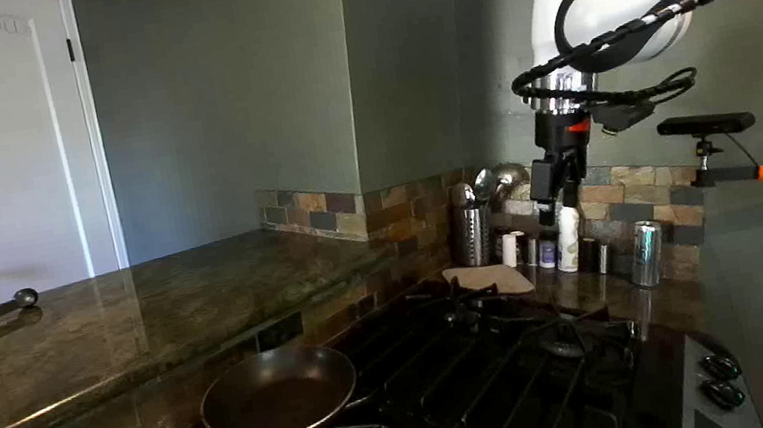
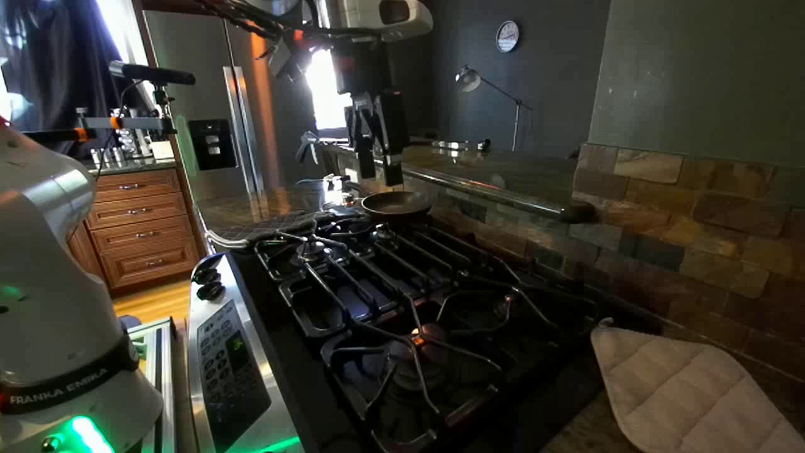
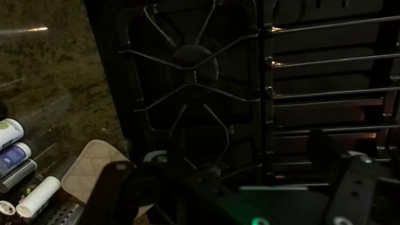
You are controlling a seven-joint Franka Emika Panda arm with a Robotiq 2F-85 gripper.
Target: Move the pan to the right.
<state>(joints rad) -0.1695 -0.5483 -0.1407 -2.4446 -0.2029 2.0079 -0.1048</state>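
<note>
The pan (image 1: 280, 398) is a round dark frying pan with a brownish inside. It sits on the burner grate at the near left in an exterior view, its dark handle pointing to the lower left. It also shows at the far end of the stove in an exterior view (image 2: 397, 204). My gripper (image 1: 558, 207) hangs in the air above the stove, well apart from the pan. It points down in an exterior view (image 2: 380, 173). In the wrist view its fingers (image 3: 250, 143) stand wide apart with nothing between them. The pan is out of the wrist view.
The black stove grates (image 2: 377, 296) lie below the gripper. A quilted pot holder (image 2: 685, 384) lies beside the stove. Small bottles (image 1: 568, 239), a shiny can (image 1: 646, 253) and a steel utensil holder (image 1: 474, 234) stand along the wall. A raised stone counter (image 1: 137, 314) borders the stove.
</note>
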